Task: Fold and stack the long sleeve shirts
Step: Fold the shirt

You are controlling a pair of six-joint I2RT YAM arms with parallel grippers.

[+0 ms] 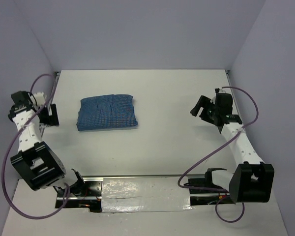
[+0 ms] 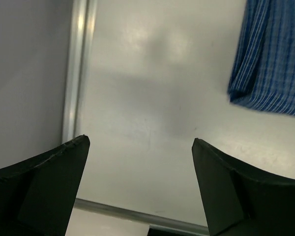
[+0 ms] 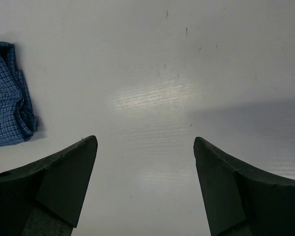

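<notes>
The blue checked shirt (image 1: 107, 112) lies folded into a compact rectangle on the white table, left of centre. One corner of it shows at the top right of the left wrist view (image 2: 273, 59), and an edge shows at the far left of the right wrist view (image 3: 7, 96). My left gripper (image 1: 52, 114) is open and empty, a short way left of the shirt near the table's left edge. My right gripper (image 1: 200, 109) is open and empty, well to the right of the shirt.
The table's left metal rim (image 2: 76, 69) runs beside the grey wall. A metal rail (image 1: 142, 178) and foil-covered base plate (image 1: 147, 194) sit at the near edge between the arm bases. Purple cables loop from both arms.
</notes>
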